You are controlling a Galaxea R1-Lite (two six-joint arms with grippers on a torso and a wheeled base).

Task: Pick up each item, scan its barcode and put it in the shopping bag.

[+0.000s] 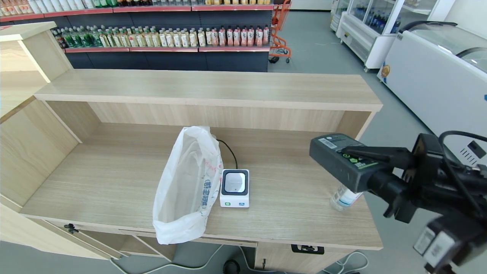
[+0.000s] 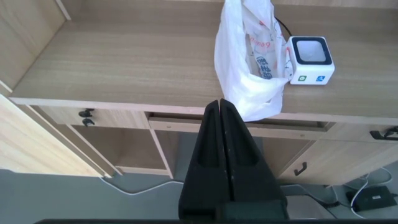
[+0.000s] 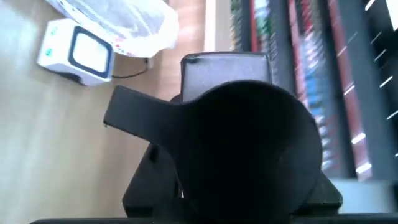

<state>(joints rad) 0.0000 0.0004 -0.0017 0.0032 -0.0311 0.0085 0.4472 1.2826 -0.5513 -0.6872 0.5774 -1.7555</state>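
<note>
At the right of the head view, the right gripper (image 1: 367, 167) pinches a dark box (image 1: 331, 158) between its fingers, one finger lying along the box's upper face. The box is held in the air above the counter's right end, its white barcode label turned upward (the label sits near the far corner). Just below the box, a clear bottle (image 1: 344, 198) with a blue-and-white label rests on the counter (image 1: 114, 171), partly hidden, so I cannot tell whether it stands or leans. Toward the middle of the frame the white scanner (image 1: 234, 188) sits on the counter with its dark window facing up, and a black cable (image 1: 228, 150) runs from behind it toward the back panel. Touching the scanner's left side is the shopping bag (image 1: 186, 186), white and translucent, mouth open, its bottom sagging over the counter's front edge. The left gripper (image 2: 219, 109) hangs out in front of the counter with its fingers pressed together, holding nothing. Along the top of the frame, shelves (image 1: 163, 38) carry rows of drinks; a chest freezer (image 1: 437, 76) stands at the upper right.
</note>
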